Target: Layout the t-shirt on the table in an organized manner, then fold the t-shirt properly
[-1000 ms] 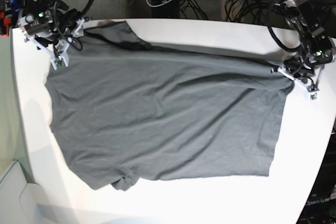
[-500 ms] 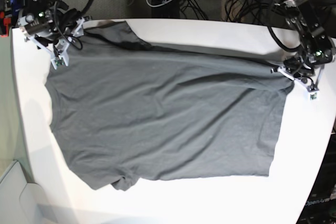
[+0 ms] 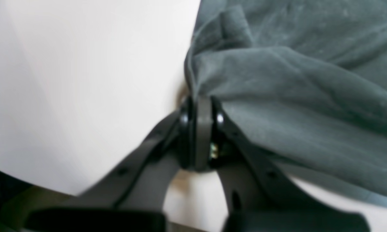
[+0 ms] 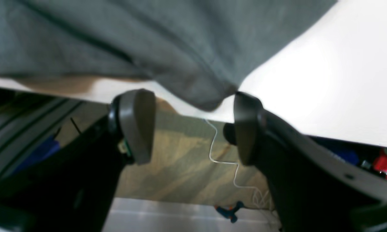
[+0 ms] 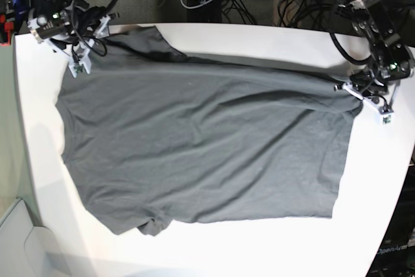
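Base view shows the t-shirt point(image 5: 201, 147) spread nearly flat on the table point(image 5: 259, 251); the left gripper point(image 5: 371, 95) pinches its hem corner, likely to hold it taut; the right gripper point(image 4: 193, 127) stands wide apart, holding nothing, by the sleeve.

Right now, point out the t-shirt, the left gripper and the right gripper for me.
t-shirt point(image 5: 207, 141), base view, middle of the spread grey body.
left gripper point(image 3: 199, 111), left wrist view, the shut tips pinching the shirt's edge.
right gripper point(image 4: 193, 125), right wrist view, the gap between its open fingers.
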Available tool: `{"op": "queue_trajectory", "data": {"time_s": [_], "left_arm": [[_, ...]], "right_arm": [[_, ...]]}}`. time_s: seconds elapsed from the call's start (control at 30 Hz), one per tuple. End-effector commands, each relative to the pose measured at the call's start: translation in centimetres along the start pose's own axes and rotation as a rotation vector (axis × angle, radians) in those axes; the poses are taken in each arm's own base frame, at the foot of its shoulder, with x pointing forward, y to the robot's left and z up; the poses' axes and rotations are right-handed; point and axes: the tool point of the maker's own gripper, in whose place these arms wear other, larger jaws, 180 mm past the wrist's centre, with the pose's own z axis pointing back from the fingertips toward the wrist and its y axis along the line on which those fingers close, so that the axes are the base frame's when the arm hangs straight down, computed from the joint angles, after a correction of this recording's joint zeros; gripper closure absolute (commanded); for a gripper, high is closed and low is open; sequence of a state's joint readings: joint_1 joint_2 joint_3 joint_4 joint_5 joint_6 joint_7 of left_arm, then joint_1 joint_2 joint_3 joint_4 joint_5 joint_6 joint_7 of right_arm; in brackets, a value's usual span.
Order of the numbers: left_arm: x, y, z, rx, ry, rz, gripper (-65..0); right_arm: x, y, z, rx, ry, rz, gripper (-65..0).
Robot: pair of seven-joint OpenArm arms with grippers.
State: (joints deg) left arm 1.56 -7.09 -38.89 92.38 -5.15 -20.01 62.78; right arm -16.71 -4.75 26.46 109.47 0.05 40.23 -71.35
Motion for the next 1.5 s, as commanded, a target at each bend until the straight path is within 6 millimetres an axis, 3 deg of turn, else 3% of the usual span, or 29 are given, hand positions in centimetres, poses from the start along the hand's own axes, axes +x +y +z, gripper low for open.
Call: {"op": "queue_trajectory", "data": {"time_s": [0.0,0.3,0.5,0.63,0.8,0.87,1.1,1.33,1.47], "left_arm": [[1.8,0.4,0.6,0.011,-0.055,-0.011,-0.2],[1.7,0.2,0.5,0.006,-0.055,-0.008,-0.2],[1.7,0.2,0.5,0.005,-0.056,-0.006,-0.2],[1.7,0.2,0.5,0.006,-0.055,-0.006,-0.2],[1.7,0.2,0.5,0.006,-0.055,-0.006,-0.2],[1.8,0.2,0.5,0.007,-0.056,-0.007,-0.2],[3.3,0.1,1.7,0.015,-0.109,-0.017,-0.2],[4.3,0.2,2.5,0.028,-0.142,-0.025,-0.2],[4.2,0.3,2.3,0.028,-0.141,-0.021,-0.2]], "right_arm": [[0.7,-0.4,0.4,-0.013,-0.024,0.000,-36.5],[0.7,-0.4,0.3,-0.011,-0.027,-0.001,-34.9],[1.0,-0.1,-0.4,0.009,-0.019,-0.009,-20.0],[0.5,0.2,-1.5,0.037,0.011,-0.016,-14.4],[0.7,0.1,-1.4,0.033,0.005,-0.015,-4.7],[1.3,-0.3,-0.8,0.014,-0.019,-0.010,-0.2],[4.7,-1.9,2.8,-0.083,-0.150,0.014,0.0],[6.7,-2.5,3.3,-0.098,-0.194,0.014,0.0],[9.6,-1.6,3.8,-0.083,-0.256,0.054,0.0]]}}
